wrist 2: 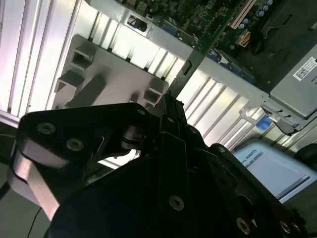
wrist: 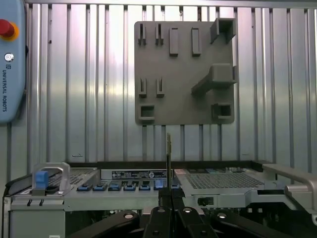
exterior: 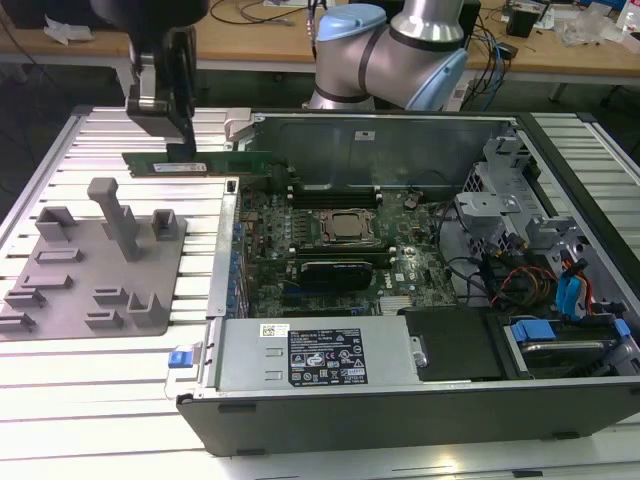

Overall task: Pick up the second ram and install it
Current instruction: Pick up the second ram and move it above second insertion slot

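Note:
In the exterior view my gripper (exterior: 182,146) hangs above the ribbed table, just off the open computer case's left wall, shut on the second ram (exterior: 200,163). The ram is a long green stick held level, lengthwise toward the case. Both wrist views look along it edge-on: the ram (wrist 2: 200,47) reaches from the gripper (wrist 2: 171,101) out over the case edge, and in the first wrist view the ram (wrist: 169,156) is a thin upright line above the gripper (wrist: 169,196). The black memory slots (exterior: 335,190) lie beside the silver CPU (exterior: 346,227) on the motherboard.
A grey fixture plate (exterior: 100,262) with upright posts lies on the table at the exterior view's left. The case wall (exterior: 228,235) stands between plate and motherboard. The power supply (exterior: 315,352) and drive bays (exterior: 560,300) fill the case's near and right parts.

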